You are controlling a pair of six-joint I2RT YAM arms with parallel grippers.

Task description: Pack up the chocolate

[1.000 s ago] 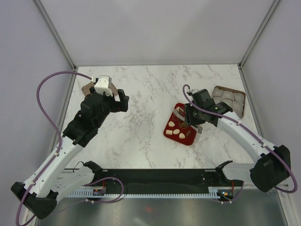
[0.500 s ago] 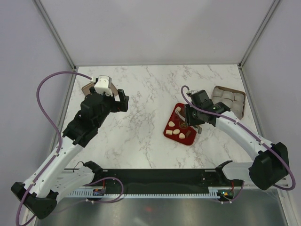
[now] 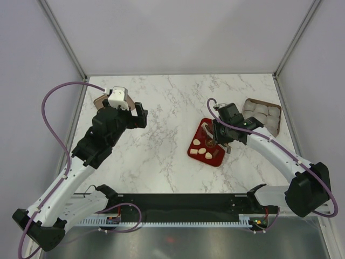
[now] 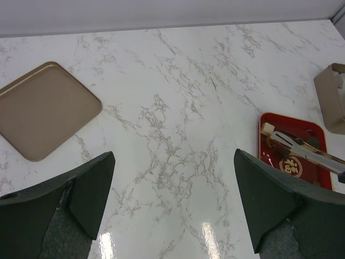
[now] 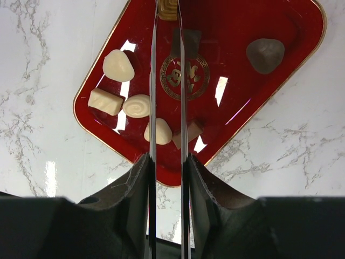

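Hovering low over the red tray (image 5: 242, 91), the right gripper (image 5: 167, 12) holds silver tongs, their arms either side of a tan chocolate (image 5: 168, 4); whether it is clamped cannot be told. The other chocolates (image 5: 118, 66) lie loose in that tray. Apparently parked aside to leave room, the left gripper (image 4: 172, 205) hangs wide open and empty.

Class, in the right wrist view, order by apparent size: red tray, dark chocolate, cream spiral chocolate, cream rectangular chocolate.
Largest: red tray.
Next: dark chocolate.
Last, too alike to rank: cream spiral chocolate, cream rectangular chocolate.
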